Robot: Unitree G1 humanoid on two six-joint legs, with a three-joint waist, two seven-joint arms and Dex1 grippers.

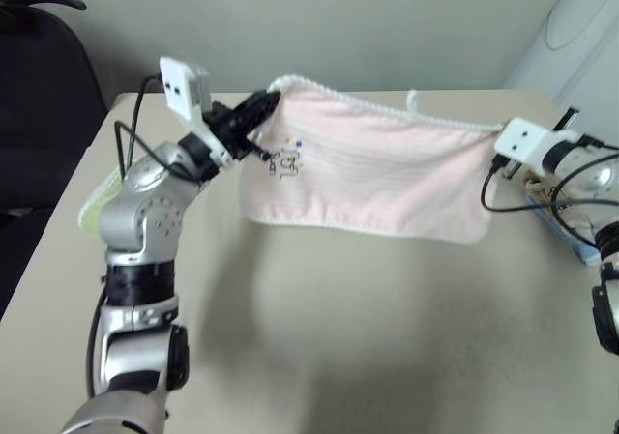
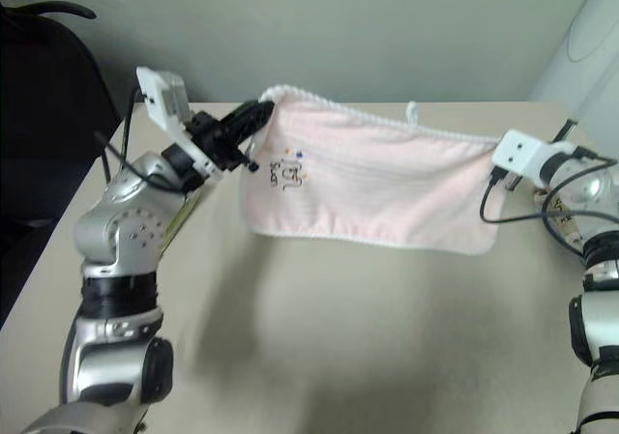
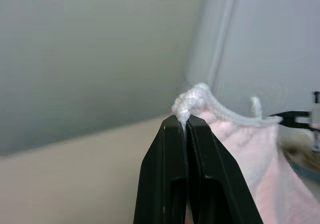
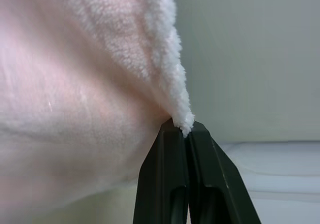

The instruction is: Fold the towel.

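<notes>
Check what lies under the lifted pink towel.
The towel hangs between the left gripper and right gripper, both shut on its corners. Beneath it is bare table; the strip behind the cloth is hidden.

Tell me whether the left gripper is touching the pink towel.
Touching. The left wrist view shows the left gripper shut on the corded corner of the towel, with the white cord bunched right at its fingertips.

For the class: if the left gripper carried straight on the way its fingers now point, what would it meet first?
The left gripper, shut on the towel corner, points across the table's far edge. Past the pinched corner nothing stands in line before the grey wall, though depth is hard to judge.
</notes>
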